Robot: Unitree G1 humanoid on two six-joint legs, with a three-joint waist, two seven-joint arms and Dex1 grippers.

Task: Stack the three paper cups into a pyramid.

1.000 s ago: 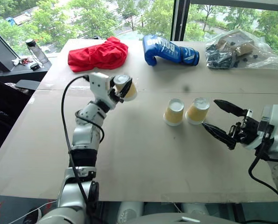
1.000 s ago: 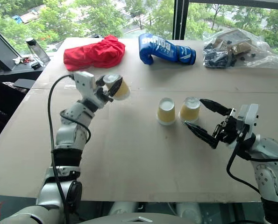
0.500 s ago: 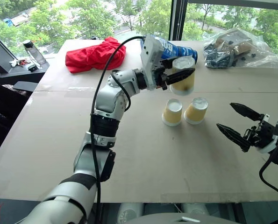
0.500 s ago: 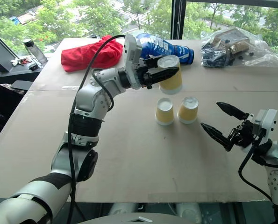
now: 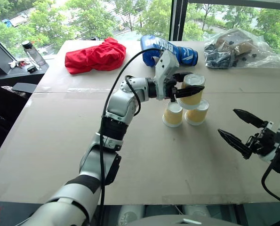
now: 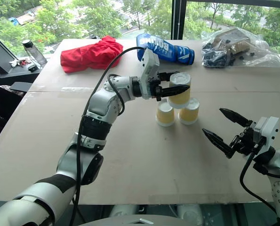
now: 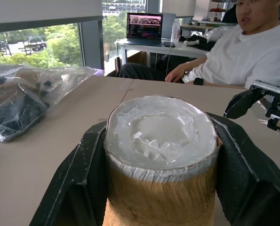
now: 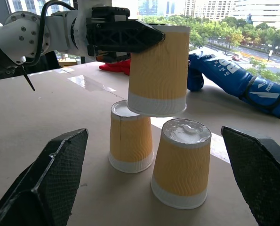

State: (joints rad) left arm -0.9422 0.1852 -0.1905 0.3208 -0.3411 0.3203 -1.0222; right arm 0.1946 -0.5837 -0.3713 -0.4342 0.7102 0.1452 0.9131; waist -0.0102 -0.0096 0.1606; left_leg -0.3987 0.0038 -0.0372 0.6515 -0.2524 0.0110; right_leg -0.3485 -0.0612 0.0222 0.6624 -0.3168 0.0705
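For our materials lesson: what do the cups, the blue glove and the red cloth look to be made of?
Cups: probably paper, matte, with ribbed tan sides and white bases.
Glove: likely synthetic leather; smooth blue skin with a slight sheen and printed white lettering.
Red cloth: soft fabric, matte, lying in folds.

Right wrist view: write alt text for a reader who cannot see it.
The left gripper holds an upside-down paper cup just above two upside-down cups on the table. The right gripper's open black fingers frame them; a blue boxing glove lies behind.
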